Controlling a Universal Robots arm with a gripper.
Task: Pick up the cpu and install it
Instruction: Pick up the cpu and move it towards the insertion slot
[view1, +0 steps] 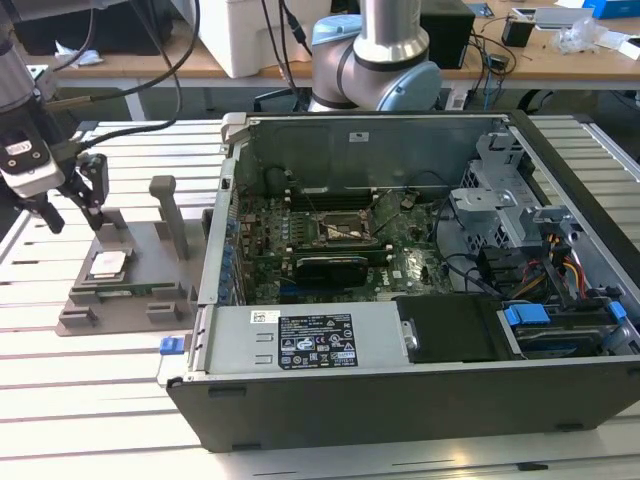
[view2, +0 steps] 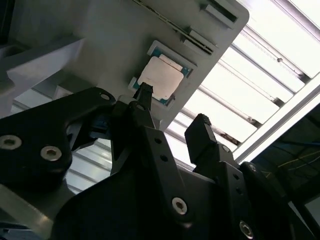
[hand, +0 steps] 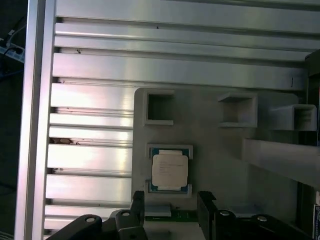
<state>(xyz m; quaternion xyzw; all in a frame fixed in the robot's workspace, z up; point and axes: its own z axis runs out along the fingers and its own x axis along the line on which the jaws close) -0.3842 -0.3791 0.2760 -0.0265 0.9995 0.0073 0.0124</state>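
The claw (view1: 72, 203) hangs at the exterior view's left, pointing down, its two dark fingers (view1: 95, 180) spread apart with nothing between them. Both wrist views show the claw (view2: 172, 107) (hand: 171, 199) with the same wide gap between its tips. Directly above the claw the wrist (view1: 25, 125) rises at a tilt. The arm's silver-and-blue joint (view1: 375, 60) stands well apart from the claw.

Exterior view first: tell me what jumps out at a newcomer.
The open computer case dominates the exterior view's right, its motherboard exposed. On that view's left, the silver cpu sits in a grey holder, with the open pincer hovering close above it.
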